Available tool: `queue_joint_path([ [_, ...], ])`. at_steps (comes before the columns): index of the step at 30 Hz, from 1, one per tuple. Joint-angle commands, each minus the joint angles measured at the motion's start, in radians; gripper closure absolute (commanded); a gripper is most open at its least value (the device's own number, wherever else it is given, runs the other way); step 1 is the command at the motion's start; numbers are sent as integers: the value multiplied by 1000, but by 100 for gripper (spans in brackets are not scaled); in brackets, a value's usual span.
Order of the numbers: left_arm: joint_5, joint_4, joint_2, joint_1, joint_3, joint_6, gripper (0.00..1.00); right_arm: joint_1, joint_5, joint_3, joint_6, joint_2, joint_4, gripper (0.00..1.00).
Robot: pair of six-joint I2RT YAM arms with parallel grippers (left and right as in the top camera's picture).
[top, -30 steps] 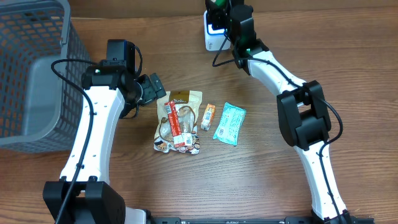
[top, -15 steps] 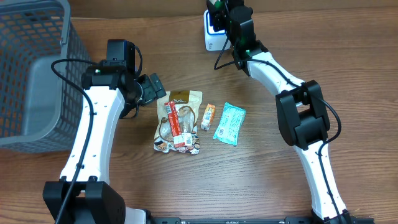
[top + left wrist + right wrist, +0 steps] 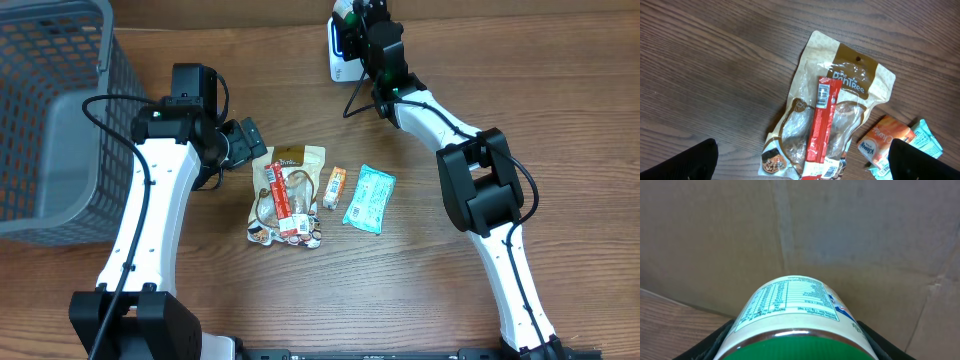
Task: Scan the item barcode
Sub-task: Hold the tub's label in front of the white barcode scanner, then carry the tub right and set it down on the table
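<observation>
The can (image 3: 790, 305) is round, with a white label of fine printed tables and a green end facing the wrist camera. The right gripper (image 3: 350, 14) clamps it by its sides, just above the white scanner (image 3: 336, 62), which stands at the tabletop's (image 3: 420, 290) far edge, glowing blue.

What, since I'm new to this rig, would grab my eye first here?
The right gripper at the far edge of the table, shut on a green-capped canister by a white scanner. Mid-table, a red stick pack lies atop a brown pouch, with the open left gripper just beside them. A grey mesh basket fills the left side.
</observation>
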Motion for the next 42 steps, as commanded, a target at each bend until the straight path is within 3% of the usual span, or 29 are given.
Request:
queue_joint_path([
  [1,-3,0,-17,2,6,23,0,5,10,28,10,-11,35,65],
  [7,-3,0,-17,2,6,23,0,5,-14,28,11,-67,82,68],
  [15,-3,0,-17,2,6,23,0,3,-47,28,11,-336,-134,68],
  [24,-3,0,-17,2,6,23,0,-58,-47,28,11,-686,-653,67],
  [28,-3,0,-17,2,6,23,0,-111,-46,28,23,-826,-1027,67],
  [37,-3,0,-17,2,6,23,0,-307,-35,23,63,-819,-1668,67],
  [42,-3,0,-17,2,6,23,0,-386,-35,-92,64,-785,-1788,67],
])
